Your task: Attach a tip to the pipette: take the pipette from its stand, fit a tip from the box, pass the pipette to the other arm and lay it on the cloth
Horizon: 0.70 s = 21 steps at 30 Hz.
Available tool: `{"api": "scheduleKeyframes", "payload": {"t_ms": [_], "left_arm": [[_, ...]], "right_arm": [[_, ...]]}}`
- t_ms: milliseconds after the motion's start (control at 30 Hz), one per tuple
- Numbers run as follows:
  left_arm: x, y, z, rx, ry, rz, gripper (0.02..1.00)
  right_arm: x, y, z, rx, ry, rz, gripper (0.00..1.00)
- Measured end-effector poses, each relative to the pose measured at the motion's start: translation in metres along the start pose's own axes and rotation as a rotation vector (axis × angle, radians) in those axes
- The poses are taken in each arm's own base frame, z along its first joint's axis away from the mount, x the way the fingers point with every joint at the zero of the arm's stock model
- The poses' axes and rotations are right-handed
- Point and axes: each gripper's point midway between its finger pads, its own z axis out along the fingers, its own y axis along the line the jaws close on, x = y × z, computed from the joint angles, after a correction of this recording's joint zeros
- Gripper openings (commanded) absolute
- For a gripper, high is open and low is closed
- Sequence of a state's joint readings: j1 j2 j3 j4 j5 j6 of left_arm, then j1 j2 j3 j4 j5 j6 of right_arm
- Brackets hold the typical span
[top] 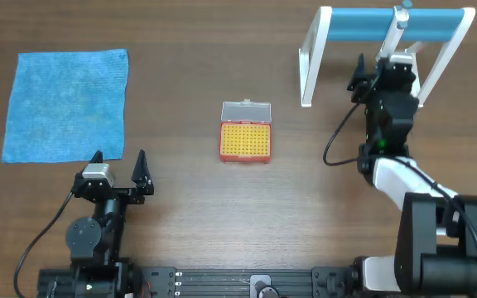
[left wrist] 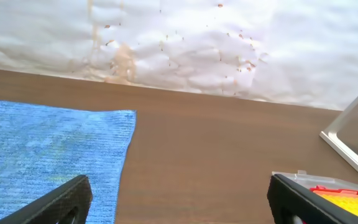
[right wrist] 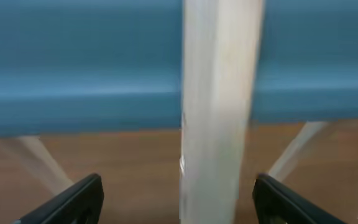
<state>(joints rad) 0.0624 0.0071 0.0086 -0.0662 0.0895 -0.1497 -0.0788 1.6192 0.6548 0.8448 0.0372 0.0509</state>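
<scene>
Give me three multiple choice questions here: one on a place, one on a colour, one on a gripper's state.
1. Where is the tip box? A) between the cloth and the stand B) on the cloth C) under the stand
2. What colour is the stand's bar? A) red B) blue C) yellow
3. The right gripper is: A) open by the pipette B) shut on the pipette C) shut on the cloth
Answers: 1 A, it sits mid-table; 2 B, plainly blue; 3 A, its fingers stand wide apart.
</scene>
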Motion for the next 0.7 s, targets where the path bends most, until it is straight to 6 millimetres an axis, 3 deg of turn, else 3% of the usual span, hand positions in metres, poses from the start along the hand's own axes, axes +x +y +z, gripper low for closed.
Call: {"api": "scheduleKeyframes", "payload": {"t_ms": [167,233,400,533,567,600,633,700], "left_arm": [[0.000,0.000,0.000,0.000,0.000,0.000,0.915],[0.000,0.000,0.000,0.000,0.000,0.000,0.917],[0.000,0.000,0.000,0.000,0.000,0.000,0.917],[0.000,0.000,0.000,0.000,0.000,0.000,0.917],[0.000,0.000,0.000,0.000,0.000,0.000,0.917],[0.000,0.000,0.000,0.000,0.000,0.000,0.917],[0.000,0.000,0.000,0.000,0.000,0.000,0.917],[0.000,0.000,0.000,0.000,0.000,0.000,0.917]], "right_arm": [[-0.007,0.007,0.025,-0.033,0.001,-0.012,0.776],[-0.004,0.007,0.027,-0.036,0.009,-0.012,0.776],[0.024,0.008,0.026,-0.042,0.125,-0.014,0.776],[0.027,0.008,0.025,-0.042,0.135,-0.015,0.776],[0.027,0.008,0.025,-0.042,0.135,-0.014,0.739],[0.027,0.008,0.025,-0.042,0.135,-0.015,0.237],[0.027,0.008,0.025,-0.043,0.135,-0.018,0.077],[0.027,0.008,0.025,-0.043,0.135,-0.023,0.075]]}}
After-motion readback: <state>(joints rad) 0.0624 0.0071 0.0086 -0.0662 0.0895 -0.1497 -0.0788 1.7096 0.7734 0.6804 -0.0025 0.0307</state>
